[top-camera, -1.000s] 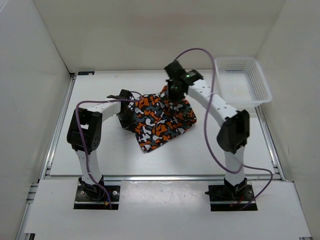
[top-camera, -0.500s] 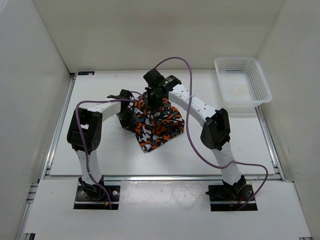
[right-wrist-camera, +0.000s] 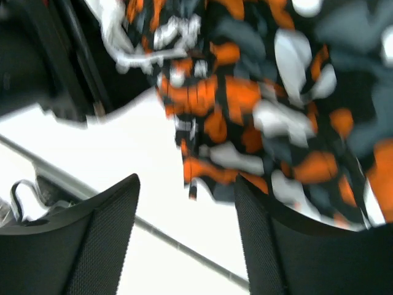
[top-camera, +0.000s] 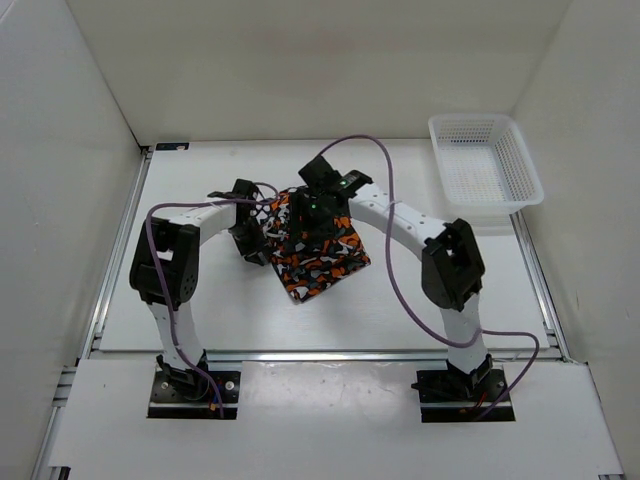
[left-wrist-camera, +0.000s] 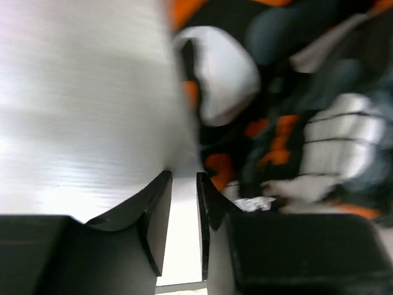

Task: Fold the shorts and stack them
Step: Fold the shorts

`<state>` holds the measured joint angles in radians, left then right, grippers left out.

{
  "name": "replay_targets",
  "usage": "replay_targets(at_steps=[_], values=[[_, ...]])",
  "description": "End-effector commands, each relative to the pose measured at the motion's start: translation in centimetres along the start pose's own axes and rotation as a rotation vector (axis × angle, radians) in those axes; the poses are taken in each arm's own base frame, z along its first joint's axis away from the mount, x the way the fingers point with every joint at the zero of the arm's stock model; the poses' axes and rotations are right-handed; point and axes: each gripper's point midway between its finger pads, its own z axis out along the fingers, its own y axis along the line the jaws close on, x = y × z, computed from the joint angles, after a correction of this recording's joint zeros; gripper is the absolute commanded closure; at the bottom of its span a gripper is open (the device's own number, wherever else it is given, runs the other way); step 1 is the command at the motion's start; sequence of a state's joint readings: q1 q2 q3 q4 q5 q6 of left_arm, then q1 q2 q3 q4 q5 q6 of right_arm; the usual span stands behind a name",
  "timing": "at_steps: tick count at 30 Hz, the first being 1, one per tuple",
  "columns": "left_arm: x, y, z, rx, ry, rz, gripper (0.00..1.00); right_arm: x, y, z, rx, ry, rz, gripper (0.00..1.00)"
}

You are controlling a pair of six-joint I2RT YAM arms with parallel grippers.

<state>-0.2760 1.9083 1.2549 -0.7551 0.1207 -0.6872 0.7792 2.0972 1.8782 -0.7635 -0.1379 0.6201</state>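
Camouflage-print shorts point(top-camera: 318, 252) in orange, black, grey and white are shown bunched into a compact, roughly folded bundle at the middle of the white worktop point(top-camera: 200, 300). The right tool point(right-wrist-camera: 187, 184) is held directly above the bundle, its fingers spread wide and nothing gripped between them; the fabric and bare worktop below are seen through the gap. The left tool point(left-wrist-camera: 183, 184) is set just beside the bundle's left edge, its fingers parted by a narrow slit through which bare worktop is seen, so nothing is held there either. With no grip on the cloth, the fold may be lost: the soft layers could spring apart (the edges look uneven), or a fingertip could catch the fabric and drag the bundle askew when either arm is moved. A white mesh basket point(top-camera: 531, 196) is placed well apart, at the far right corner. No brand, label or legible writing can be made out
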Motion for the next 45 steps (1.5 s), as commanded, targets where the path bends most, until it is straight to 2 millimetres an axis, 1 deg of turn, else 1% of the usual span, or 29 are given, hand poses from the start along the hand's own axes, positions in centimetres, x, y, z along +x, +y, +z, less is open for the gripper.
replay_targets(at_steps=[1,2,4,5,6,8,9,10,11,12,14,15,18,19,20,22,24,25,27,28,29,31,32,33,36,38,41,42,45], values=[[-1.0,0.6,-2.7,0.025,-0.071,-0.004,0.65,-2.6,1.9,-7.0,-0.13,-0.153,-0.029,0.33],[-1.0,0.6,-3.7,0.025,-0.086,-0.003,0.6,-1.6,1.2,-6.9,-0.116,-0.132,-0.022,0.35],[-1.6,0.3,-5.1,0.03,-0.117,0.01,0.6,-2.0,-0.1,-8.8,-0.099,-0.176,-0.03,0.48],[-2.1,0.0,-6.4,0.037,-0.149,0.013,0.6,-1.8,-0.3,-9.1,-0.092,-0.182,-0.029,0.64],[-2.1,0.2,-7.1,0.025,-0.158,0.011,0.63,-1.6,-1.2,-9.8,-0.079,-0.194,-0.031,0.75],[-2.5,0.2,-9.0,0.026,-0.205,0.012,0.75,-1.5,-2.5,-10.6,-0.038,-0.218,-0.029,0.94],[-2.5,0.0,-9.8,0.021,-0.222,0.023,0.86,-0.9,-3.9,-10.3,-0.002,-0.204,-0.022,0.98],[-2.7,-0.4,-10.5,0.037,-0.241,0.015,0.9,-0.7,-5.0,-10.0,0.022,-0.198,-0.008,0.99],[-2.3,-0.7,-10.8,0.041,-0.239,0.029,0.9,-0.6,-5.6,-10.1,0.03,-0.197,-0.009,0.99],[-2.2,-1.9,-11.7,0.075,-0.255,0.051,0.9,-0.2,-5.9,-9.8,0.037,-0.186,-0.016,0.99],[-2.1,-3.4,-12.8,0.116,-0.272,0.063,0.9,-0.2,-7.0,-7.7,0.056,-0.143,-0.01,0.99],[-2.4,-4.9,-13.1,0.138,-0.273,0.084,0.9,-1.0,-6.6,-7.5,0.051,-0.153,-0.022,0.99],[-3.5,-6.5,-12.9,0.148,-0.28,0.094,0.9,-1.6,-6.8,-5.0,0.054,-0.111,-0.014,0.99],[-4.8,-7.0,-12.5,0.131,-0.297,0.09,0.89,-2.5,-6.2,-4.8,0.038,-0.118,-0.018,0.99],[-5.4,-7.2,-12.0,0.121,-0.3,0.088,0.88,-2.5,-6.6,-3.4,0.051,-0.095,-0.012,0.99],[-6.5,-7.9,-10.1,0.099,-0.281,0.113,0.88,-2.6,-6.3,-1.5,0.042,-0.069,-0.016,0.99],[-7.3,-7.9,-8.5,0.085,-0.254,0.113,0.88,-1.6,-6.4,0.0,0.042,-0.026,-0.046,0.99],[-7.5,-7.6,-6.9,0.071,-0.22,0.104,0.9,-0.6,-6.2,0.8,0.04,0.004,-0.053,0.99],[-7.2,-7.4,-5.6,0.059,-0.187,0.112,0.9,1.7,-6.2,2.2,0.043,0.059,-0.098,0.99],[-7.4,-7.0,-5.2,0.05,-0.181,0.103,0.9,2.5,-5.9,2.1,0.039,0.064,-0.109,0.99],[-6.7,-6.4,-4.3,0.037,-0.15,0.101,0.9,5.0,-6.7,2.9,0.056,0.113,-0.114,0.99],[-6.6,-5.3,-3.3,0.013,-0.127,0.095,0.9,6.7,-7.2,3.3,0.061,0.133,-0.122,0.99],[-6.5,-4.7,-2.6,0.007,-0.103,0.092,0.9,8.6,-8.7,3.9,0.087,0.178,-0.11,0.99],[-6.2,-4.4,-2.4,0.0,-0.094,0.091,0.9,9.5,-9.1,4.2,0.085,0.2,-0.105,0.99],[-6.6,-4.0,-2.1,-0.003,-0.096,0.107,0.9,11.1,-10.1,3.9,0.095,0.218,-0.1,0.99],[-6.8,-4.1,-2.0,-0.002,-0.098,0.121,0.9,10.1,-9.3,2.3,0.082,0.166,-0.113,0.99],[-7.2,-3.7,-2.0,-0.004,-0.101,0.12,0.9,6.7,-7.0,-1.3,0.053,0.026,-0.145,0.99],[-7.2,-3.7,-2.0,-0.004,-0.101,0.12,0.9,5.0,-6.1,-2.8,0.054,-0.039,-0.144,0.99],[-7.2,-3.6,-2.0,-0.005,-0.101,0.142,0.9,2.0,-4.2,-4.7,0.039,-0.133,-0.131,0.99]])
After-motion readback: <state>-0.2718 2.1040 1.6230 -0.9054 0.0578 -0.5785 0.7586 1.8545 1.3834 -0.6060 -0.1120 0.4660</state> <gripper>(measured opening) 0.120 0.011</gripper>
